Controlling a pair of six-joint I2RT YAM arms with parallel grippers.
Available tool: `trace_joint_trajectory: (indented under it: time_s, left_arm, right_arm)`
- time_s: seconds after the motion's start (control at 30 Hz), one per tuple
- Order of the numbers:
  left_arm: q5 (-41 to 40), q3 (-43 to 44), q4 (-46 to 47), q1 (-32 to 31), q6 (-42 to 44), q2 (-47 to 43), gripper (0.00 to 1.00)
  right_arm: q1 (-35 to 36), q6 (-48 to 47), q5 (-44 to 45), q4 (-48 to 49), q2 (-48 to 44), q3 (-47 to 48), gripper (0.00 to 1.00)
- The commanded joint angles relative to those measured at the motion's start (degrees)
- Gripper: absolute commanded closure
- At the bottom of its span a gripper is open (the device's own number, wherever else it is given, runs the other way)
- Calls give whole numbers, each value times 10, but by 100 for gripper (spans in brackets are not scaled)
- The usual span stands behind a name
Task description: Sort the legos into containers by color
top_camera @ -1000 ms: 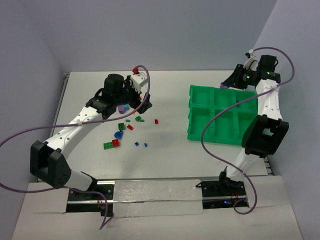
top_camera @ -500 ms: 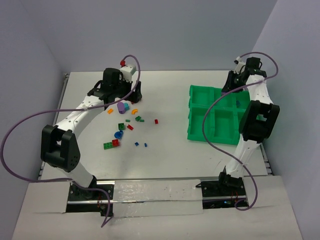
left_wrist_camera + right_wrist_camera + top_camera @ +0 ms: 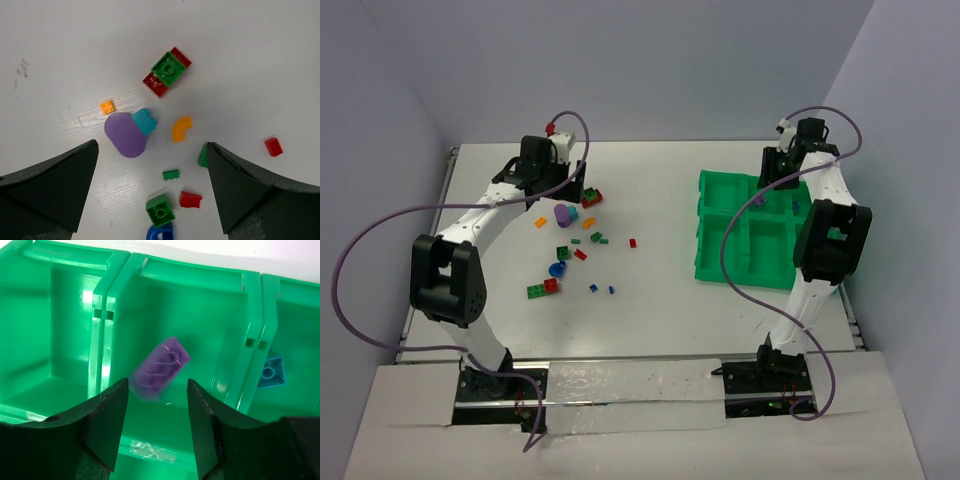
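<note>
Loose legos lie on the white table: a purple rounded piece (image 3: 125, 136) touching a teal brick (image 3: 145, 121), an orange curve (image 3: 181, 128), a red-and-green stack (image 3: 167, 73), small green (image 3: 171, 174) and red (image 3: 190, 199) bricks. My left gripper (image 3: 151, 147) (image 3: 578, 188) hangs open above them, holding nothing. Over the green tray (image 3: 720, 268), my right gripper (image 3: 157, 385) (image 3: 770, 178) stands open. A blurred purple brick (image 3: 161, 368) sits free beyond its fingertips, touching neither finger, inside the middle compartment (image 3: 200, 305).
A blue brick (image 3: 270, 372) lies in the compartment to the right. A clear plastic scrap (image 3: 147, 450) rests on the middle compartment's near rim. More bricks (image 3: 544, 288) lie nearer the arm bases. Purple cables loop beside both arms.
My right gripper moved down over the tray and opened, letting go of the purple brick. The left arm swung towards the far left, still open.
</note>
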Motion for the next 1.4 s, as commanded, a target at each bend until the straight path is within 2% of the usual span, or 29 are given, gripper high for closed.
trace_joint_trajectory:
  time_s: [0.0, 0.07, 0.1, 0.13, 0.2, 0.3, 0.53, 0.7, 0.87, 1.13, 1.37]
  left_arm:
    - [18, -8, -9, 16, 76, -2, 1]
    - [69, -23, -4, 25, 150, -2, 1]
    - [76, -23, -11, 31, 160, 0, 1]
    - [127, -20, -24, 38, 207, 4, 1]
    - [202, 0, -65, 63, 307, 28, 1]
    - [228, 34, -104, 85, 390, 71, 1]
    - [278, 63, -105, 116, 527, 140, 1]
    - [297, 96, -128, 117, 551, 185, 1]
    - [325, 89, -110, 117, 544, 200, 1]
    - [324, 78, -107, 117, 559, 206, 9]
    - [325, 93, -125, 117, 566, 216, 29]
  right_arm:
    - [0, -4, 9, 16, -10, -10, 31]
    - [1, -4, 5, 11, -16, -10, 23]
    - [1, -3, 4, 11, -19, -10, 20]
    - [2, -3, 2, 6, -22, -9, 17]
    - [3, -2, -8, -6, -34, -3, 0]
    - [3, 1, -29, -21, -52, 7, 0]
    - [5, 26, -106, -59, -94, 42, 0]
    - [10, 31, -122, -78, -107, 64, 0]
    - [11, 32, -131, -92, -110, 76, 0]
    - [15, 38, -156, -104, -110, 88, 0]
    - [32, 42, -167, -105, -119, 84, 0]
